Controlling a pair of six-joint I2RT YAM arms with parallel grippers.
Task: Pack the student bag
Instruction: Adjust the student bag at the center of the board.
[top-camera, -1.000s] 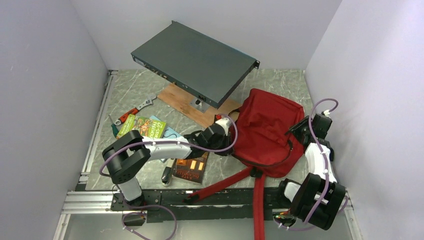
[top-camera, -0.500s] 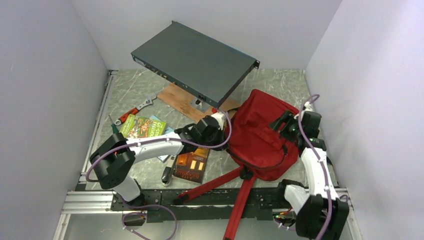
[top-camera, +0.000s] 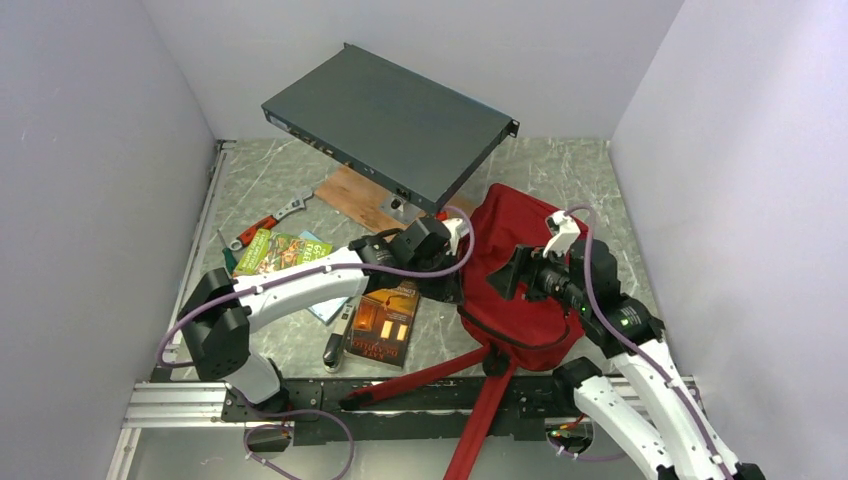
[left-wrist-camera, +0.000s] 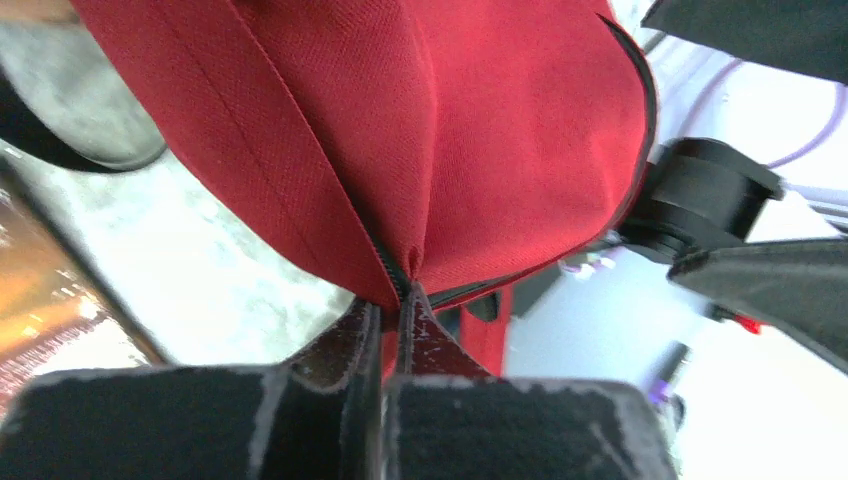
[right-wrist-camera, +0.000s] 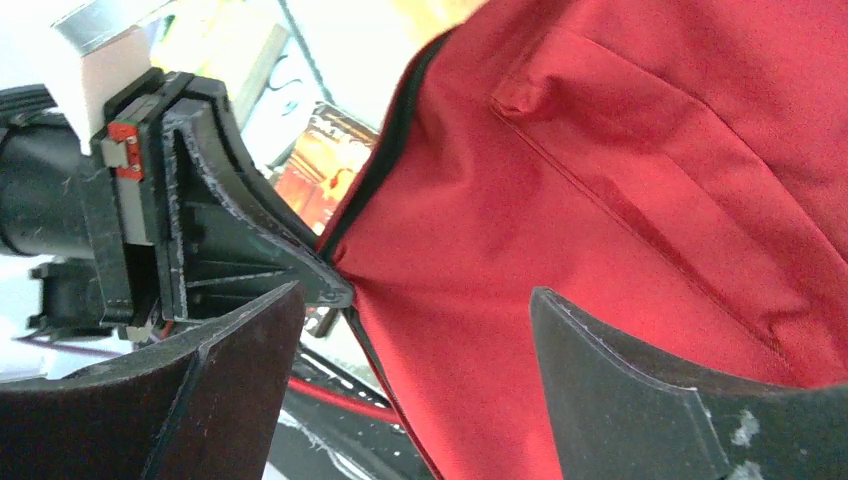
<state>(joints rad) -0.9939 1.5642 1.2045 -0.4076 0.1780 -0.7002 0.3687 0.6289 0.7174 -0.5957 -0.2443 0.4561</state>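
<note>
The student bag (top-camera: 512, 222) is a red fabric backpack lying right of centre, its straps (top-camera: 482, 408) trailing over the near edge. My left gripper (top-camera: 453, 286) is shut on the bag's left edge; the left wrist view shows the fingertips (left-wrist-camera: 395, 300) pinching the red fabric (left-wrist-camera: 480, 130) at the black zipper line. My right gripper (top-camera: 512, 276) hovers over the middle of the bag, facing the left gripper. In the right wrist view it (right-wrist-camera: 415, 300) is open, with red fabric (right-wrist-camera: 620, 200) between its fingers and the left gripper's finger (right-wrist-camera: 250, 260) close by.
A flat dark grey metal box (top-camera: 390, 125) stands raised at the back over a wooden board (top-camera: 350, 195). An orange-and-dark book (top-camera: 383, 322), a green book (top-camera: 285, 250), a red-handled tool (top-camera: 262, 226) and a small black item (top-camera: 333, 350) lie to the left.
My right arm has swung left from the bag's right side to over its middle. My left gripper has kept its hold and pulled the bag's edge up and back; the bag has bunched leftward.
</note>
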